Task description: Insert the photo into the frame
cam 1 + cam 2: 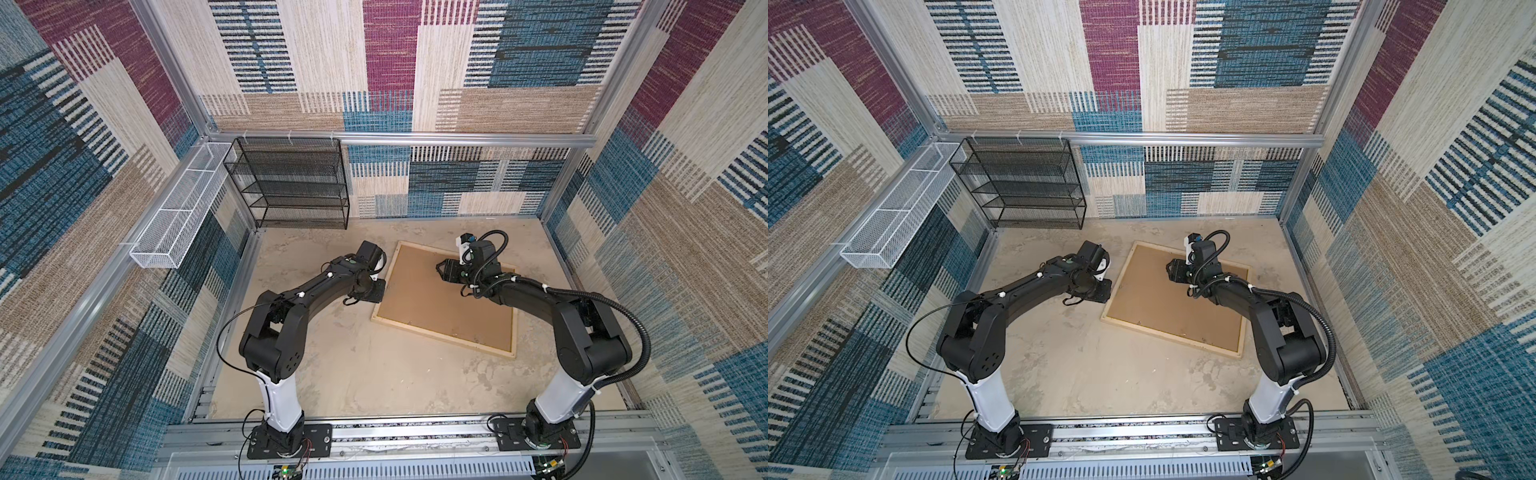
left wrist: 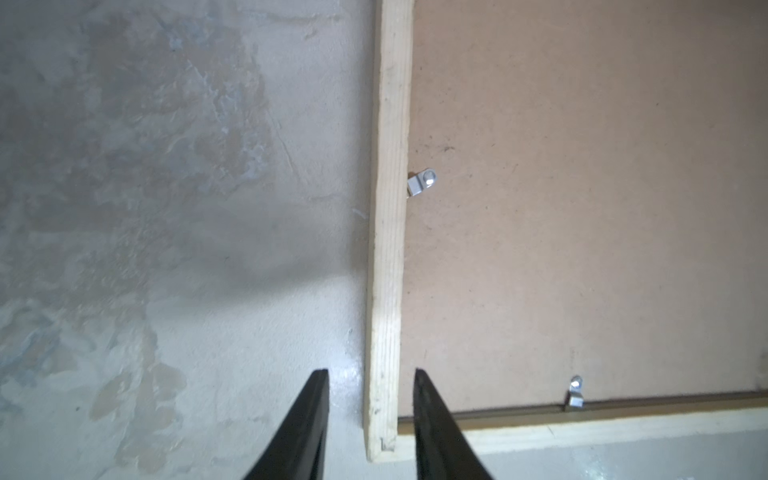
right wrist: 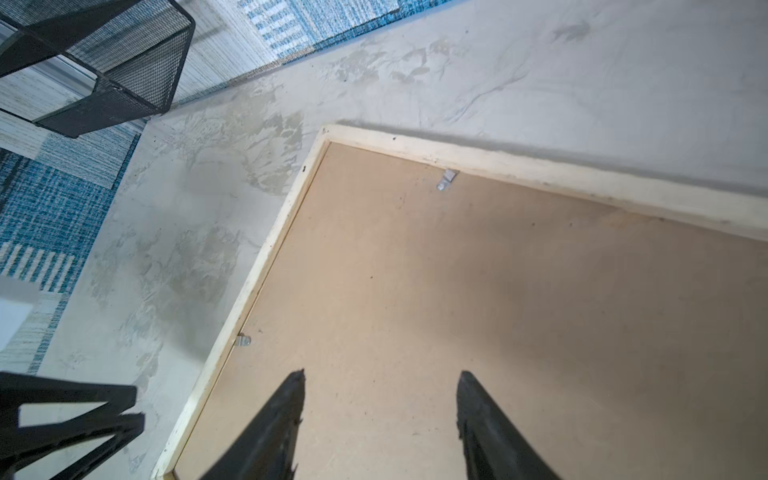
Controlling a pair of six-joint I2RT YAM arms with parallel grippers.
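The frame [image 1: 440, 337] [image 1: 1171, 337] lies face down on the table, its pale wood strips around a brown backing board [image 1: 436, 299] [image 3: 457, 291]. The photo is hidden. My left gripper [image 1: 380, 291] [image 2: 370, 372] points down at the frame's left side near a corner. It is open, and its jaws straddle the wood strip [image 2: 388, 208] with a gap on each side. My right gripper [image 1: 438, 268] [image 3: 380, 374] hovers open over the far part of the backing board, with nothing between its fingers. Small metal clips [image 2: 422, 183] [image 3: 446, 178] sit along the frame's inner edge.
A black mesh shelf [image 1: 291, 183] [image 3: 104, 62] stands at the back left against the wall. A white mesh basket [image 1: 178, 208] hangs on the left wall rail. Patterned walls close in the table on three sides.
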